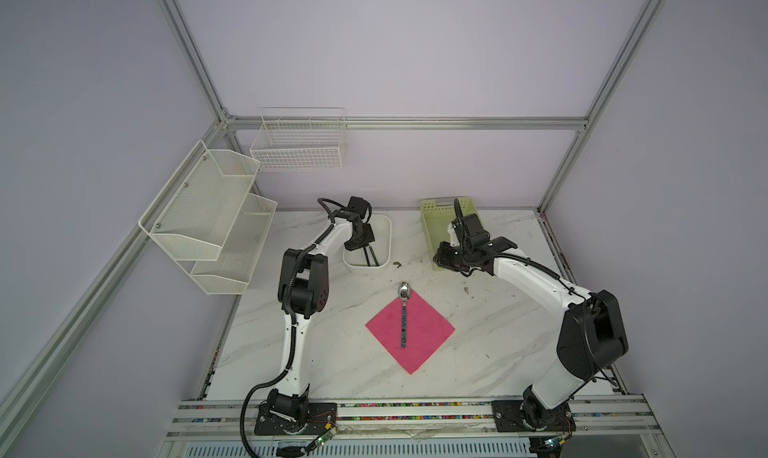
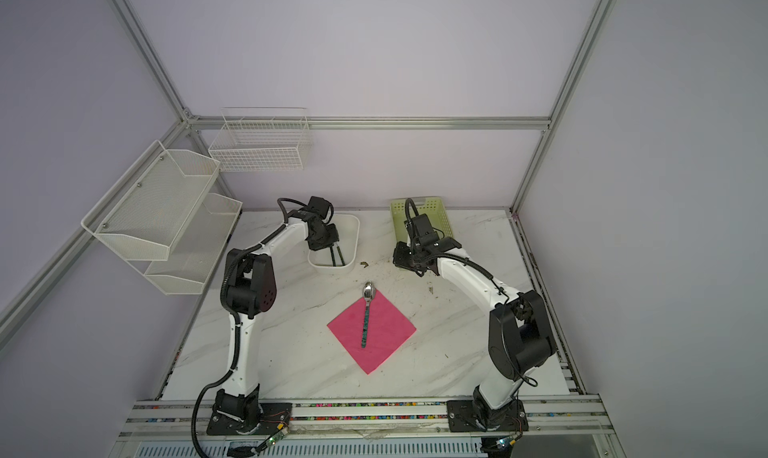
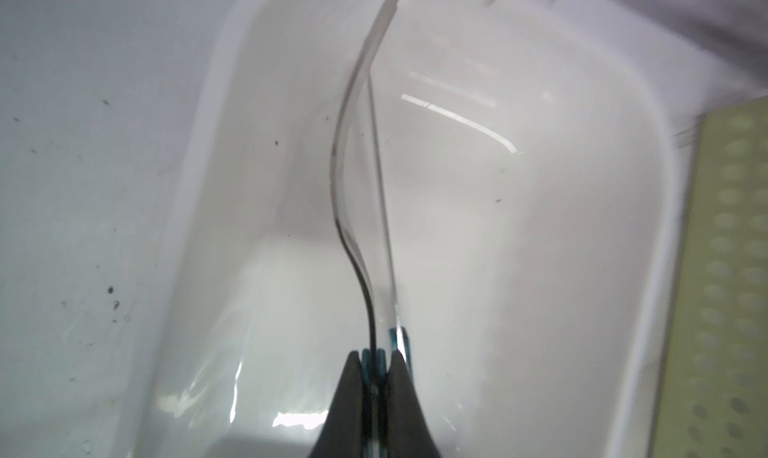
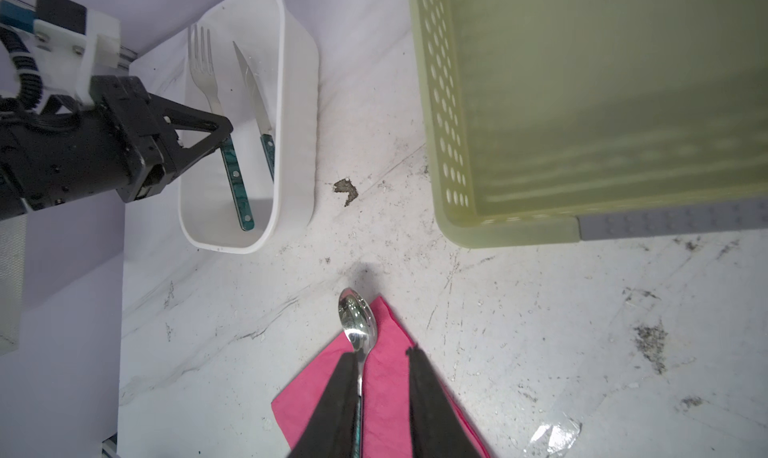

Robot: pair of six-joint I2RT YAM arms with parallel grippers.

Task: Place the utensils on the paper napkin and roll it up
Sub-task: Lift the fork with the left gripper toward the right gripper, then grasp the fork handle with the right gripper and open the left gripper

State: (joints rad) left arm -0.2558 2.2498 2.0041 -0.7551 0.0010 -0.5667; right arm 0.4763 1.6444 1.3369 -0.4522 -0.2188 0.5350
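Top views: left tool (image 1: 365, 244) down inside white tub (image 1: 389, 232) at far edge of worktop (image 1: 332, 352). Pink napkin (image 1: 428, 331) mid-worktop, turned corner-on. Spoon (image 1: 404, 317) along it, bowl overhanging far corner. Right tool (image 1: 444, 261) aloft by green basket (image 1: 432, 207), apart from spoon.

Left wrist: fingers (image 3: 351, 393) pinched tight on fork (image 3: 345, 165) at top of teal handle.

Right wrist: right tool's jaws partly apart, empty. Knife (image 4: 254, 90) just beside fork in tub.

Step in hand, by judgement: lifting fork out. Raise straight, clear tub rim, no dragging knife. Lay parallel beside spoon, handle on napkin.
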